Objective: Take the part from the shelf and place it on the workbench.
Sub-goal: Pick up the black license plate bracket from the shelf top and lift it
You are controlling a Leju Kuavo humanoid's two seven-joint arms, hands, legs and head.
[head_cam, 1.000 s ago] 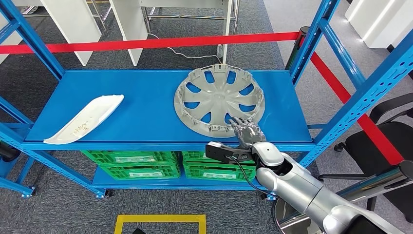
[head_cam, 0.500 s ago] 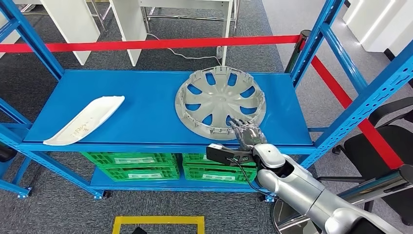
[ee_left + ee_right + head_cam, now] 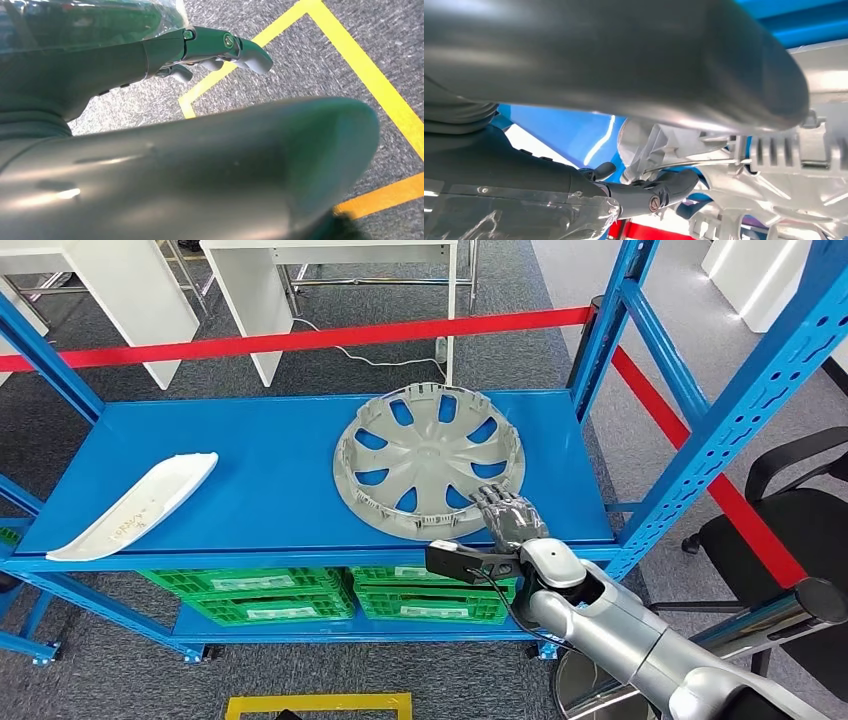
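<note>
L hand (image 3: 220, 50) over yellow floor tape (image 3: 345, 55).

We see a bright blue shelf (image 3: 270, 465). The part (image 3: 428, 460) on it is light grey, and blue shows through its holes. A white piece (image 3: 132, 506) lies beside it. A red tape (image 3: 300, 340) runs behind. Green crates (image 3: 265, 590) sit below. The right hand (image 3: 510, 516) is dark grey. The floor (image 3: 320, 65) is grey with yellow lines (image 3: 360, 65).
</note>
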